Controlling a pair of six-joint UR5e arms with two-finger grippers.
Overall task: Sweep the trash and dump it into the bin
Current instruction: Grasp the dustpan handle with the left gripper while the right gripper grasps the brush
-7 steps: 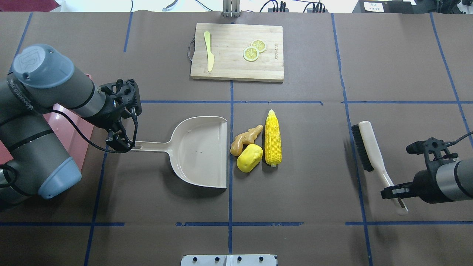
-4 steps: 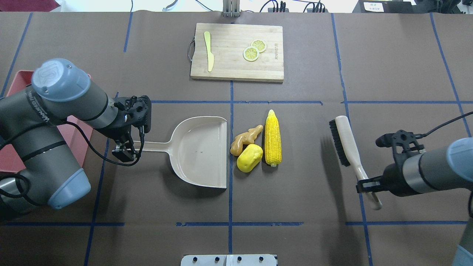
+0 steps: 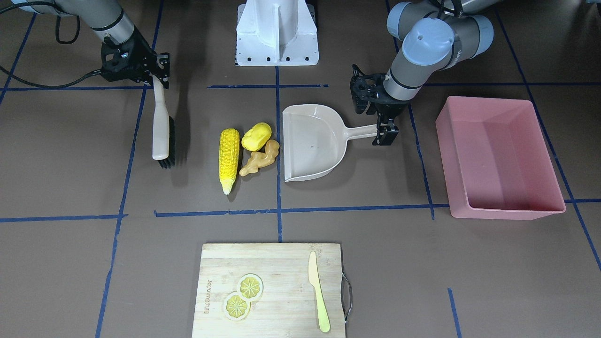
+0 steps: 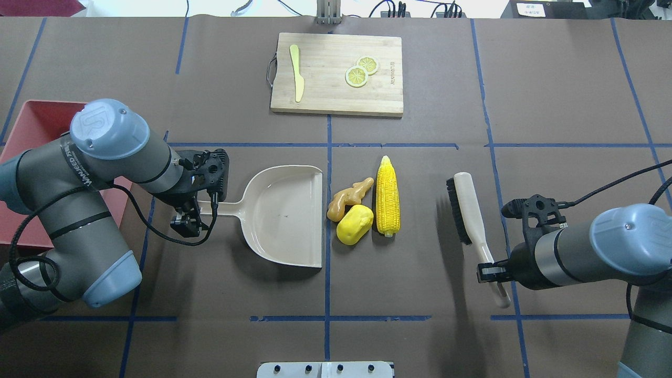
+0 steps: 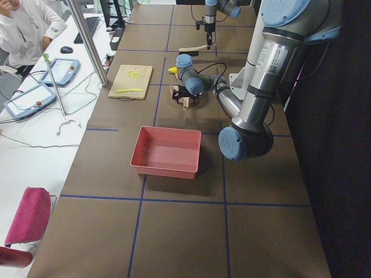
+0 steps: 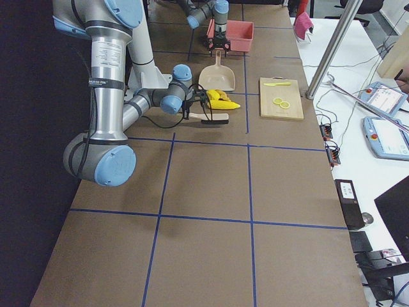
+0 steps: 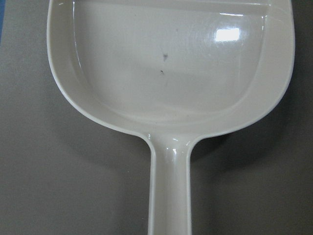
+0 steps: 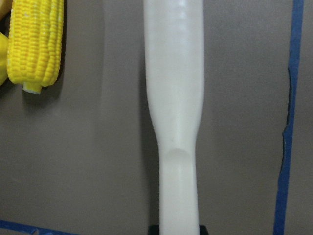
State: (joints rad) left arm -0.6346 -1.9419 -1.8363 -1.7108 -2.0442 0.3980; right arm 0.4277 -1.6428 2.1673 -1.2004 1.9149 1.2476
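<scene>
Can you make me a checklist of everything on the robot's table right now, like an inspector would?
Surface: brown table with blue tape lines.
Job's things: corn cob, potato piece and ginger root lie by the dustpan mouth; pink bin empty.
Clutter: cutting board with knife and two lemon slices.
Grippers: left gripper at the dustpan handle; right gripper holds the brush.
Cables: black ones on both wrists.
Surroundings: operator and desks in the side views.
</scene>
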